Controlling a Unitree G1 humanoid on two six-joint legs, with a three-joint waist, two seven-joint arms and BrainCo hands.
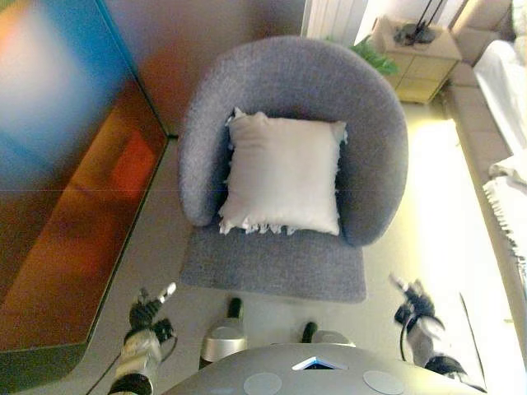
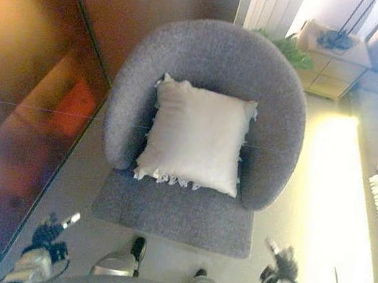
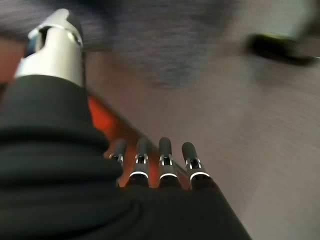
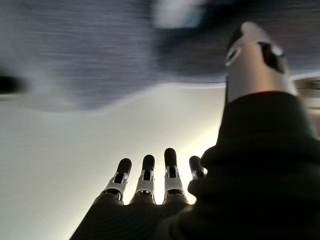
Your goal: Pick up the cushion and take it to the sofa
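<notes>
A white square cushion [image 1: 283,175] with a fringed edge leans against the back of a grey round armchair [image 1: 247,90], resting on its seat. My left hand [image 1: 150,309] hangs low at the armchair's front left, fingers straight, holding nothing. My right hand [image 1: 414,303] hangs low at the armchair's front right, fingers straight and empty. Both hands are well short of the cushion. In the left wrist view my fingers [image 3: 165,157] point over the floor; in the right wrist view my fingers [image 4: 170,167] point over the pale floor.
A glossy dark cabinet [image 1: 66,181] stands along the left. A small wooden side table [image 1: 416,58] with a lamp base stands at the back right. A pale sofa [image 1: 506,90] with a white throw [image 1: 510,206] runs along the right edge. Pale floor [image 1: 436,214] lies between chair and sofa.
</notes>
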